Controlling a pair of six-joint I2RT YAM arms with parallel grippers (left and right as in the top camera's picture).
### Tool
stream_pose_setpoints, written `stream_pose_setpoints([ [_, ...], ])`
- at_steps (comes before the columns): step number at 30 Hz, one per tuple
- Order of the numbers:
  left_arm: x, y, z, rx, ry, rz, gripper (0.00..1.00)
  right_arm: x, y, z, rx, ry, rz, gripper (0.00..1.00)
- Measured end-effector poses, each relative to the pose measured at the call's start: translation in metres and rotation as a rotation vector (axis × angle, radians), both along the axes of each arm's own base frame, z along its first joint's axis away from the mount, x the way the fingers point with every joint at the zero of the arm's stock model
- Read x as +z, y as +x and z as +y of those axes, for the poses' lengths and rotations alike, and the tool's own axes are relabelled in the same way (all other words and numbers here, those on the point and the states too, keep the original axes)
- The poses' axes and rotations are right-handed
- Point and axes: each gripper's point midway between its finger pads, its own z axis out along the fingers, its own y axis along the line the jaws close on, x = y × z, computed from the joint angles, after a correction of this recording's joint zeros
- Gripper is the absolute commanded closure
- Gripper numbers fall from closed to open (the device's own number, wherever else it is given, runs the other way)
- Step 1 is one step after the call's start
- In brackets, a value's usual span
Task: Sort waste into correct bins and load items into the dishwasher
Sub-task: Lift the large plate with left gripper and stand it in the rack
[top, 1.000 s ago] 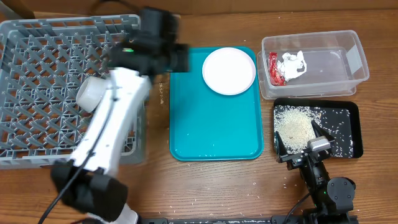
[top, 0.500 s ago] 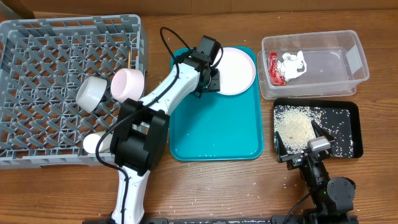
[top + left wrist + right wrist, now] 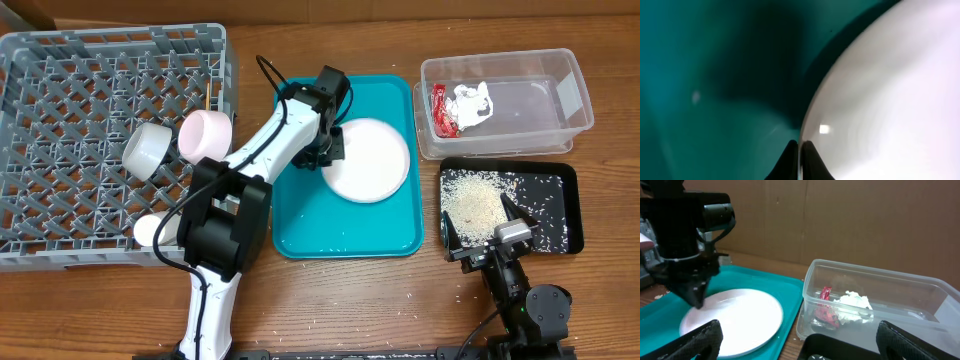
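The large round white plate (image 3: 368,160) is lying on the teal plastic serving tray (image 3: 330,222), in its upper right part. The left gripper (image 3: 328,150) is pinching its left rim, and the left wrist view is showing the jaws drawn narrow with a dark fingertip on either side of the rim's edge. Taking it by the rim is likely the only option, since a flat plate on a flat tray is offering nothing else to grasp. The arm is reaching across from the big square grey plastic dish rack (image 3: 60,60), which is sitting just left of the tray and is probably where the plate is heading. A small white cup (image 3: 148,150) and a pink bowl (image 3: 205,130) are already resting near the rack's right side. To the right of the tray, the clear rectangular plastic tub (image 3: 540,105) is holding the red crinkled wrapper (image 3: 441,108) and the crumpled white tissue (image 3: 472,103). Below it, the shallow black rectangular tray (image 3: 562,178) is carrying the heap of small whitish rice grains (image 3: 475,200), so the waste appears sorted. The right gripper (image 3: 482,228) is hovering at that tray's near edge, jaws spread wide and holding nothing, seemingly parked out of the left arm's way.
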Motion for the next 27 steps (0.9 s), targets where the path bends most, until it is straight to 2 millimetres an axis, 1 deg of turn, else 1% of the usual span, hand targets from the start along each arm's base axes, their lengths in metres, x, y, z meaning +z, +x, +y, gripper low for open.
stream_pose_setpoints([
  [2,0.005,-0.006,0.015,0.001,0.044,0.038,0.96,0.0,0.0,0.0,0.0,0.0,0.0,0.0],
  [4,0.015,-0.004,0.03,0.005,0.08,0.048,0.96,0.0,0.0,0.0,0.0,0.0,0.0,0.0],
  [5,0.025,0.0,0.038,0.011,0.099,0.038,0.96,0.0,0.0,0.0,0.0,0.0,0.0,0.0],
  [7,0.051,0.011,0.054,0.024,0.138,-0.013,0.96,0.0,0.0,0.0,0.0,0.0,-0.001,0.0],
  [8,0.068,0.016,0.063,0.035,0.161,-0.05,0.96,0.0,0.0,0.0,0.0,0.0,0.0,0.0],
  [10,0.115,0.025,0.086,0.053,0.224,-0.159,0.96,0.0,0.0,0.0,0.0,0.0,0.0,0.0],
  [12,0.167,0.027,0.11,0.076,0.301,-0.286,0.96,0.0,0.0,0.0,0.0,0.0,0.0,0.0],
  [13,0.195,0.024,0.121,0.086,0.342,-0.351,0.96,0.0,0.0,0.0,0.0,0.0,0.0,0.0],
  [14,0.22,0.018,0.132,0.096,0.382,-0.406,0.96,0.0,0.0,0.0,0.0,0.0,0.0,0.0],
  [16,0.267,-0.002,0.156,0.123,0.47,-0.494,0.96,0.0,0.0,0.0,0.0,0.0,0.0,0.0],
  [18,0.303,-0.025,0.182,0.15,0.574,-0.545,0.96,0.0,0.0,0.0,0.0,0.0,0.0,0.0],
  [20,0.327,-0.046,0.209,0.183,0.688,-0.563,0.96,0.0,0.0,0.0,0.0,0.0,0.0,0.0],
  [22,0.342,-0.06,0.239,0.229,0.804,-0.554,0.96,0.0,0.0,0.0,0.0,0.0,0.0,0.01],
  [23,0.348,-0.066,0.257,0.265,0.872,-0.538,0.96,0.0,0.0,0.0,0.0,-0.001,0.0,0.0],
  [25,0.352,-0.07,0.281,0.317,0.946,-0.514,0.96,0.0,0.0,0.0,0.0,0.0,0.0,0.0],
  [27,0.351,-0.073,0.307,0.384,1.01,-0.481,0.96,0.0,0.0,0.0,0.0,0.0,0.0,0.01],
])
